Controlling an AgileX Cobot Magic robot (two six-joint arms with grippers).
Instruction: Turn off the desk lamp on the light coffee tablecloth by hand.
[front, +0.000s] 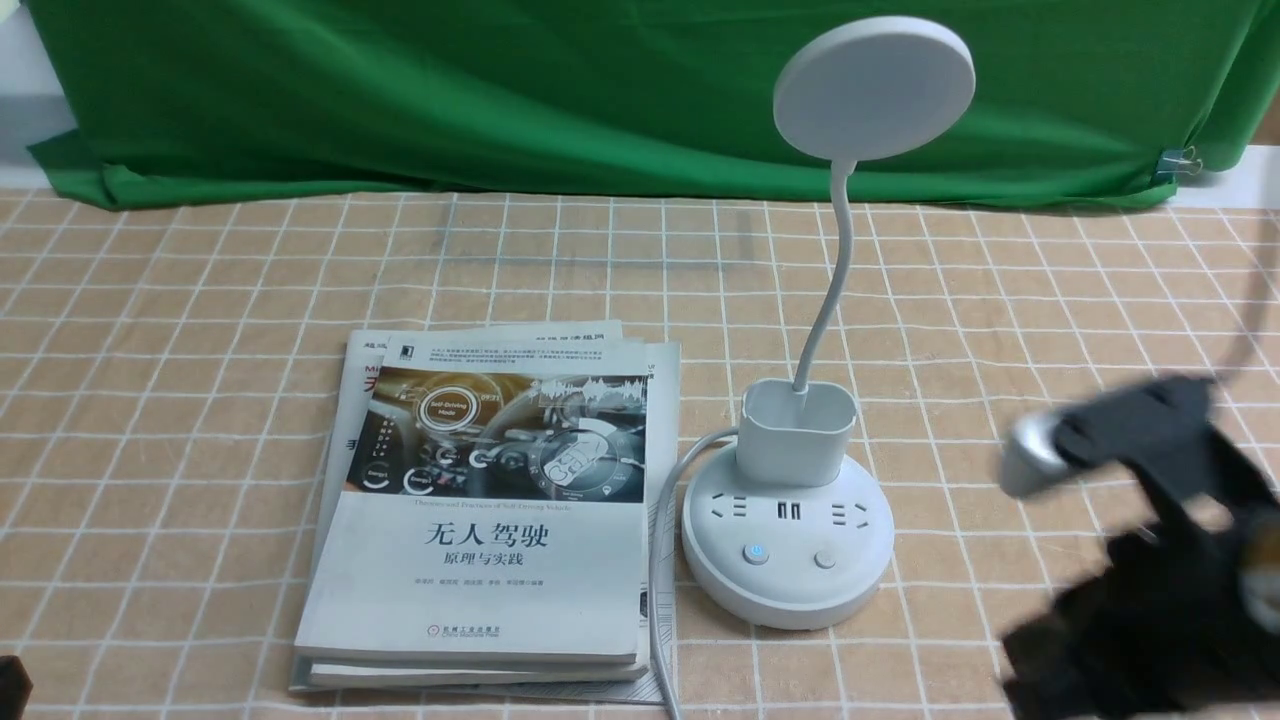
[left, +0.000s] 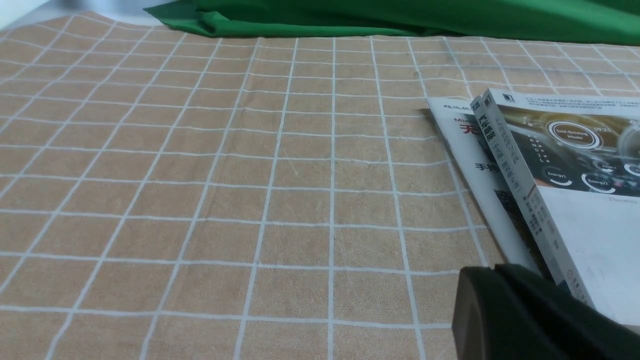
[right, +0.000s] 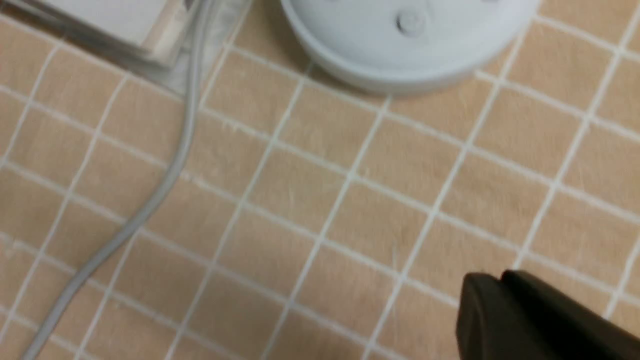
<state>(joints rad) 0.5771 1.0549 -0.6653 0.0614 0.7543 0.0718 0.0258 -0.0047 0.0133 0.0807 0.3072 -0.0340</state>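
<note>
So, front view first, with 12 o'clock being the far side where the plain green backdrop cloth hangs. The white desk lamp with the flat disc head, bendy neck, pen cup and round socket base stands upright on the light coffee tablecloth with the thin white grid, a bit toward 3 o'clock of the middle. A stack of pale paperback books lies just beside the base at its 9 o'clock, and the lamp's grey cable runs between them. The bulky black right arm with the grey camera bar shows blurred at roughly 4 o'clock of the base and apart from it, so the base lies at about 10 o'clock from that arm. Two small round buttons face up on the base's 6 o'clock edge: a blue-marked button and a plain button. The head is turned toward us, and we can tell it's unlit. Left wrist view: the left claw has its dark pads pressed together on nothing, over cloth beside the books, with no lamp in sight. Right wrist view: the right claw is likewise closed and empty above the cloth. The base rim and one button (we can't tell which) are out ahead, with bare cloth between. We reckon the right arm is nearer, and it's drawing back, away from the lamp.
</note>
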